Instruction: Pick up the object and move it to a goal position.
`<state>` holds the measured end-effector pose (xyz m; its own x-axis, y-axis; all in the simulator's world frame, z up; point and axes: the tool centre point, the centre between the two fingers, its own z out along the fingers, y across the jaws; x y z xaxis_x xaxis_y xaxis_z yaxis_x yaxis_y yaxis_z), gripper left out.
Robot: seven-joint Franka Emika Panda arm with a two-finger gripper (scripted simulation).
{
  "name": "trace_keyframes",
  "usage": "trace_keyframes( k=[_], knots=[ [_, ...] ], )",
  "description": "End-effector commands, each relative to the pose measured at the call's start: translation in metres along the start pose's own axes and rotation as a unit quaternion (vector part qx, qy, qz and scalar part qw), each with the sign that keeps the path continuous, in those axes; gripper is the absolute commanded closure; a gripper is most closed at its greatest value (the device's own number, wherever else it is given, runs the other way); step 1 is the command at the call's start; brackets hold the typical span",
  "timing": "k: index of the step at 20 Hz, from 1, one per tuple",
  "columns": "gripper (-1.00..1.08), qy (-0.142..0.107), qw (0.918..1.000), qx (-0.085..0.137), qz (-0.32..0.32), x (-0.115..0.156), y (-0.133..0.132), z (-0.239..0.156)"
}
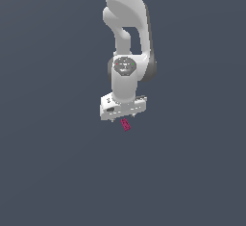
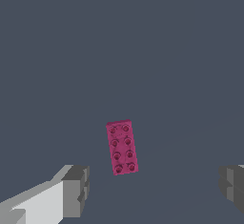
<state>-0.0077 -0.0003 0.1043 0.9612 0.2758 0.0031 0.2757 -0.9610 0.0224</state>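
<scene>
The object is a small magenta-pink rectangular block point(image 1: 126, 124) with two rows of round studs; it lies flat on the grey surface. In the wrist view the block point(image 2: 122, 147) lies between and a little ahead of the two fingers, touching neither. My gripper point(image 1: 121, 119) hangs just above the block, pointing down. Its jaws stand wide apart, with one grey fingertip point(image 2: 76, 191) on one side and the other fingertip point(image 2: 232, 188) at the frame's edge. Nothing is held.
The white arm point(image 1: 126, 37) rises from the gripper to the top of the exterior view. A plain dark grey surface point(image 1: 57, 162) surrounds the block on all sides.
</scene>
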Motion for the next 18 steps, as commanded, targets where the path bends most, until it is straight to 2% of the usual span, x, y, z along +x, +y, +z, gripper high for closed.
trace_keyframes(
  k=[1,9,18],
  knots=[
    [-0.92,0.0,0.9996,0.003,-0.026,-0.003,-0.005,0.014],
    [-0.92,-0.001,0.9972,0.01,-0.074,-0.009,-0.014,0.039],
    [-0.92,-0.001,0.9969,0.011,-0.078,-0.01,-0.015,0.046]
  ],
)
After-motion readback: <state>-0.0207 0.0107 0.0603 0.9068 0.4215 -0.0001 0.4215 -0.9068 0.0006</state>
